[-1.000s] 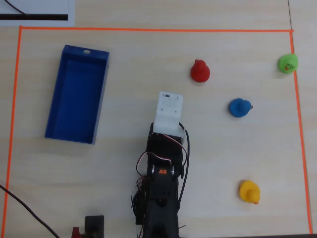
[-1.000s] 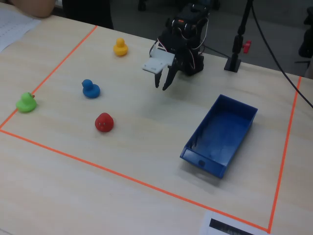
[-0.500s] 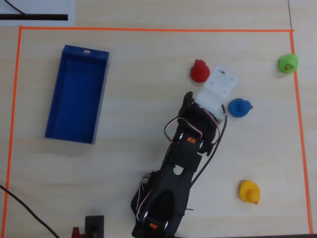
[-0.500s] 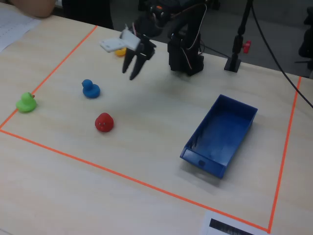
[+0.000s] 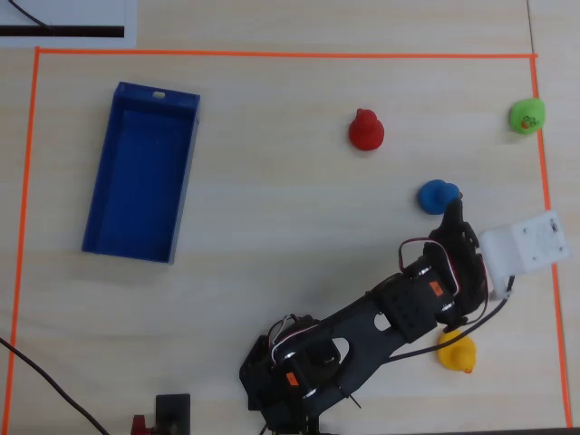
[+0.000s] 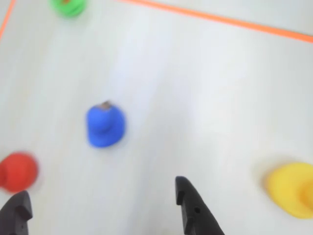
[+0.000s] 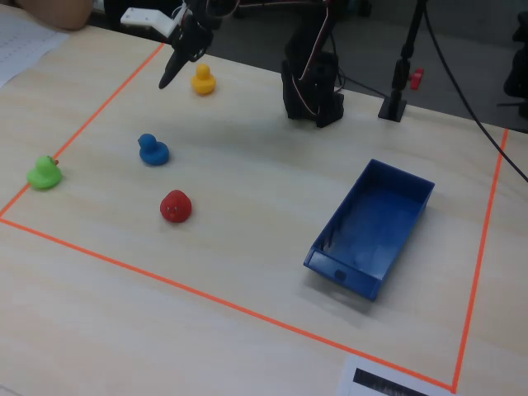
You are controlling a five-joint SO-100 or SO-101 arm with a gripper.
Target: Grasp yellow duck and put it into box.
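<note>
Your gripper point(image 6: 100, 205) is spread open and empty, aimed nearer the blue duck point(image 6: 104, 126). Swing it toward the yellow duck point(image 6: 292, 188), center both fingers around it, then descend.

A blue duck point(image 5: 439, 196) sits upright on the pale wooden counter point(image 5: 272, 208), well inside a rectangle of orange tape point(image 5: 272, 55) that frames the work area. A red duck point(image 5: 366, 130) stands apart from it, farther toward the middle in the overhead view. A green duck point(image 5: 526, 115) rests right at the tape line near a corner. In the fixed view, a black stand point(image 7: 401, 74) with a red clip point(image 7: 415, 78) rises at the far edge, and a white sheet with a black bar point(image 7: 388, 382) lies outside the tape. Black cables point(image 5: 45, 381) trail across one corner.
</note>
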